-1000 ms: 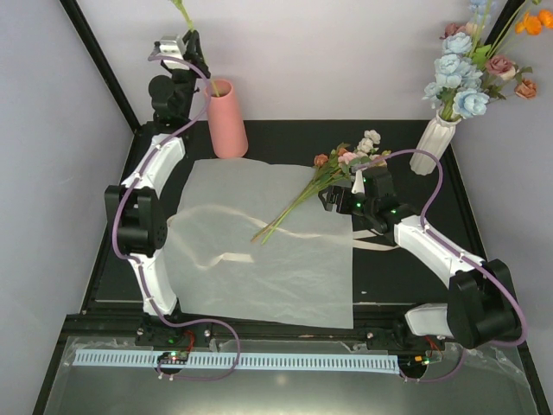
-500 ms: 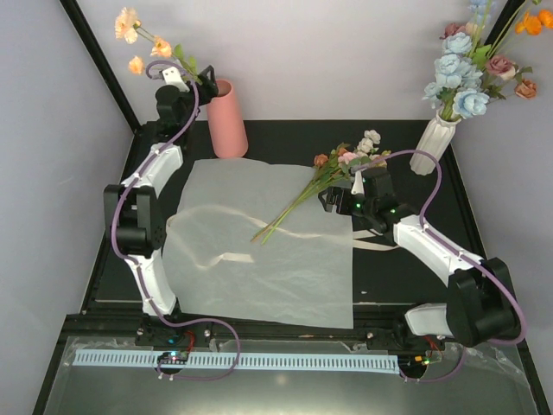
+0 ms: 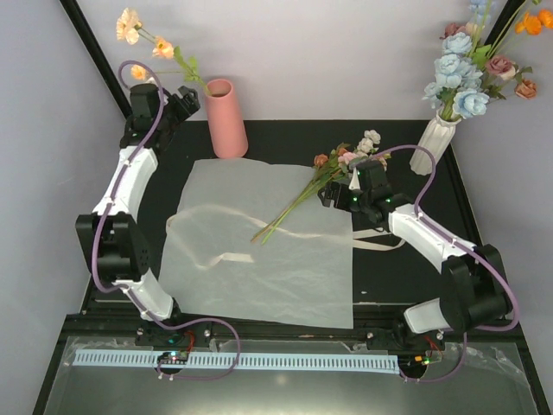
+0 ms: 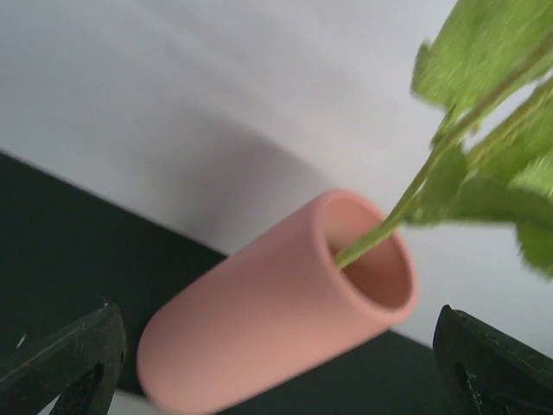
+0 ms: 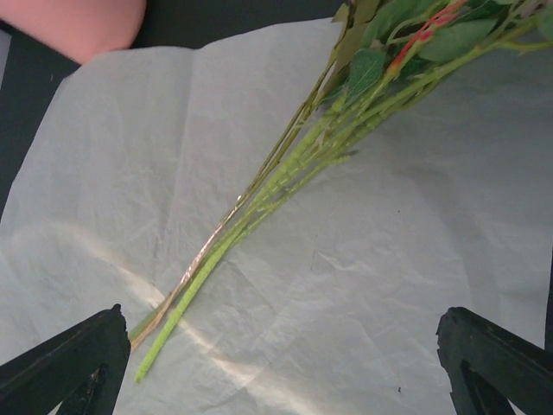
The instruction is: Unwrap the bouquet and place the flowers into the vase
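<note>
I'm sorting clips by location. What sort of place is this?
Probably a robotics lab test cell: left arm and right arm bolted to a black table, plain walls around, with a pink vase and flowers on wrapping paper.

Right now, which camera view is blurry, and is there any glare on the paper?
Left wrist view: the leaves are smeared, the vase soft-edged. Right wrist view: the flower stems are fairly sharp, a bright streak crosses the paper. Top external view: sharp, a pale streak on the paper too.
</note>
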`<state>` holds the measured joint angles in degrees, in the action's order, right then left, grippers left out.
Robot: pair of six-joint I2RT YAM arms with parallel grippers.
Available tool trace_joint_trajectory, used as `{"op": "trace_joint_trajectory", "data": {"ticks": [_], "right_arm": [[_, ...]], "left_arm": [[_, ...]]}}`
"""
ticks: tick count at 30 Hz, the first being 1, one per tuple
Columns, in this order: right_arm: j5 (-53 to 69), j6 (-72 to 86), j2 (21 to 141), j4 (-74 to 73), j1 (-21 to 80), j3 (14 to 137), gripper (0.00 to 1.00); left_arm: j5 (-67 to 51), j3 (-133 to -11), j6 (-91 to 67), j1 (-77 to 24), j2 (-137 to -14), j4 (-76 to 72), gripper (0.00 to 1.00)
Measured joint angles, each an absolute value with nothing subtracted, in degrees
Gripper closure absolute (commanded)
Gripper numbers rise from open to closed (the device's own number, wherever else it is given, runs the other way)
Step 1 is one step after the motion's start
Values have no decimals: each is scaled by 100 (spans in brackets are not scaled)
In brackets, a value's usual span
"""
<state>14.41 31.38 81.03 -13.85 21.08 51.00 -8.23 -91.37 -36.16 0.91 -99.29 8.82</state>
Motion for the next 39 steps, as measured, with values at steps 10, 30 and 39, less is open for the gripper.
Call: {"op": "trace_joint_trajectory", "data": {"ticks": [10,30,39], "right_arm": [[845,4191,8617,-1911,2161,5684,13],[1,5006,9972,-2368,2858,6879,34],[-272,5085,10694,-2552,2858,7502,46]], "left_arm": [[-967,-7878,-2961,143,-8460,2630,1],[-1627,-5105,-2438,139,-5590,4053,1],[-1474,-4119,-2246,137,-4473,3983,1]]}}
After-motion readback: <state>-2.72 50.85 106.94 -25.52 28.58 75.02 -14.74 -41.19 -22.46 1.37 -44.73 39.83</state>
